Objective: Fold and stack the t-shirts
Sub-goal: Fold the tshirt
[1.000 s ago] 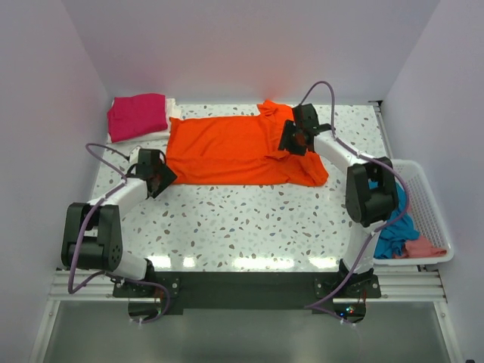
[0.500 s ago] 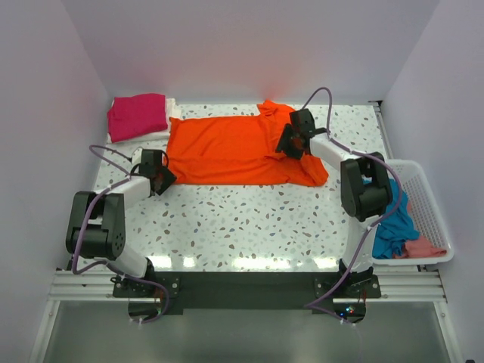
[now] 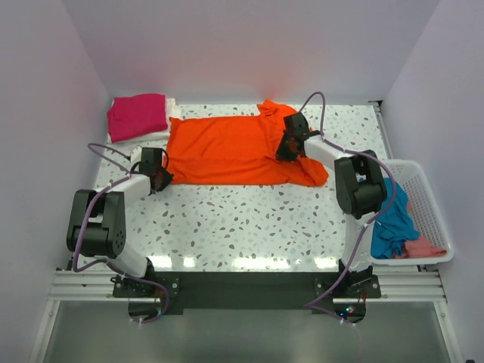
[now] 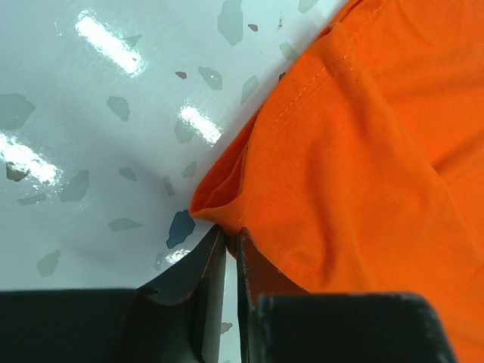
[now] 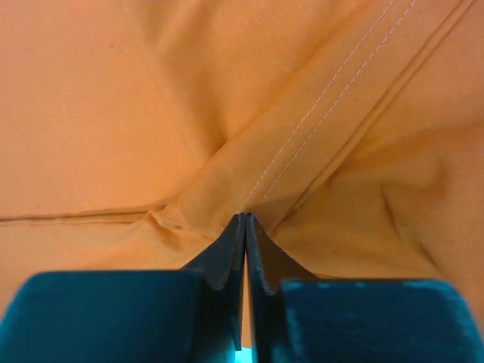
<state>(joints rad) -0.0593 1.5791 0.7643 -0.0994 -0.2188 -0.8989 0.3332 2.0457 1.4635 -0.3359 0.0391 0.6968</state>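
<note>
Across the far half of the speckled worktop [image 3: 249,219] the orange t-shirt [image 3: 227,147] lies spread out flat, with one sleeve bunched up around 12 o'clock. Down at the shirt's 8 o'clock corner the left fingers [image 4: 218,246] are nearly pressed together, pinching the hemmed corner, and the cloth puckers right at the tips. Toward the shirt's 3 o'clock side the right fingers [image 5: 237,243] are squeezed tight on a raised ridge of the same shirt, right by a double-stitched seam.

Up at 10 o'clock of the worktop a folded magenta t-shirt [image 3: 138,115] sits on a white t-shirt [image 3: 172,110]. Just beside the worktop's edge at 4 o'clock, the white basket [image 3: 427,198] holds a teal t-shirt [image 3: 393,227] and a salmon t-shirt [image 3: 425,248] — both crumpled.
</note>
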